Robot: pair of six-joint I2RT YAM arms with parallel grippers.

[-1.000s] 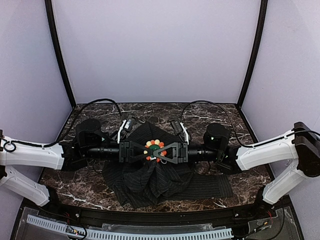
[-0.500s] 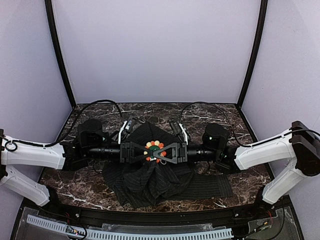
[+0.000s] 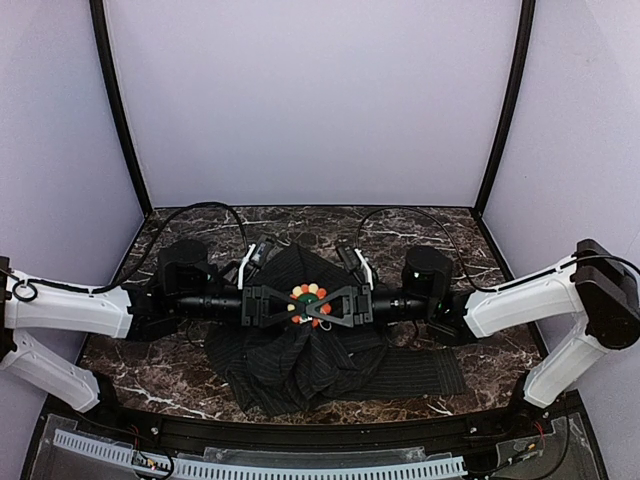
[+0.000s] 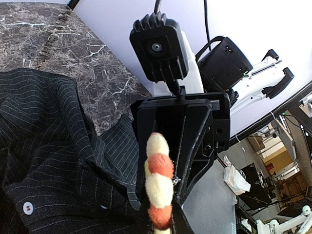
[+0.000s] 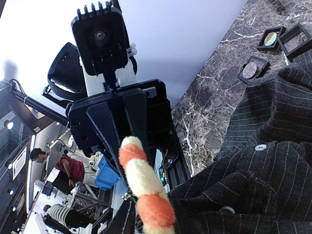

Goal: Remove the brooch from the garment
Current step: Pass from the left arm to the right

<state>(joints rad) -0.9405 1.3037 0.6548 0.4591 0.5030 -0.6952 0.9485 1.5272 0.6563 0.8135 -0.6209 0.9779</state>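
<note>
Left fingers point(image 3: 286, 305) and right fingers point(image 3: 329, 305): both pairs level, pointing straight at each other, tips meeting from opposite sides at the small round flower-shaped brooch point(image 3: 308, 303). From the top camera each pair tapers narrow toward its tip. The tips are lost against beads and dark cloth, so it cannot be told whether either pair is clamped on the brooch or on fabric.

Brooch: green centre ringed with orange, red and white beads, face up toward the top camera, sitting directly between the two sets of fingers. Left wrist view shows it edge-on point(image 4: 159, 187) at bottom centre, cream and orange beads stacked, with the opposite arm's black finger mount close behind. Right wrist view shows the same point(image 5: 144, 187), and one dark finger is just beside its lower left.

Black pinstriped fabric garment point(image 3: 300, 365): crumpled under and around the brooch, folds fanning out from it, with one flap reaching right across the bench. White button visible in the left wrist view point(image 4: 28, 208), another in the right wrist view point(image 5: 261, 147).

Dark brown white-veined marble bench point(image 3: 150, 365) carries the garment. Three small square black boxes point(image 5: 270, 36) sit on it beyond the garment's edge, well apart from the brooch. At least two hold a round disc.

Both white arms reach in low from the outer edges, cables looping behind.
</note>
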